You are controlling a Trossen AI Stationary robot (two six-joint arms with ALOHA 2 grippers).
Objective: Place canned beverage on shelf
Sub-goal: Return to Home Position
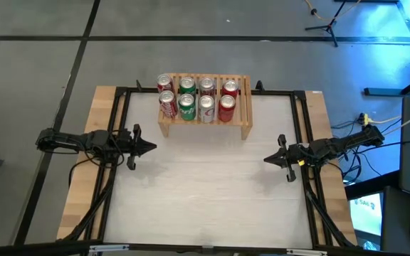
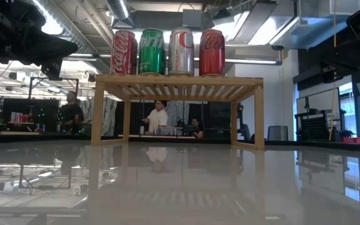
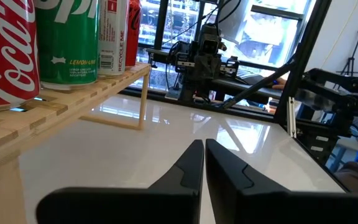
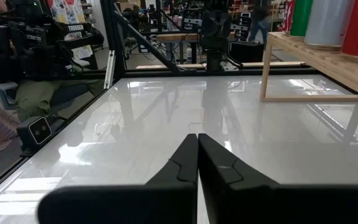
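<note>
Homing | cans (image 1: 196, 98) on shelf (image 1: 245, 108) at 12 | left end effector (image 1: 148, 147) 9, right end effector (image 1: 267, 158) 3, both closed, empty | next: park

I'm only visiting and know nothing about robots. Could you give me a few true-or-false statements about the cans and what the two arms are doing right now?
1. Eight cans stand on the shelf, in two rows of four. True.
2. The left tool holds a can. False: it is shut and empty, over the left side of the table.
3. The two green cans stand one behind the other. True.
4. The right tool is wide open. False: it is shut and empty too.
5. One can lies tipped over on the table. False: every can in view stands upright on the shelf.
</note>
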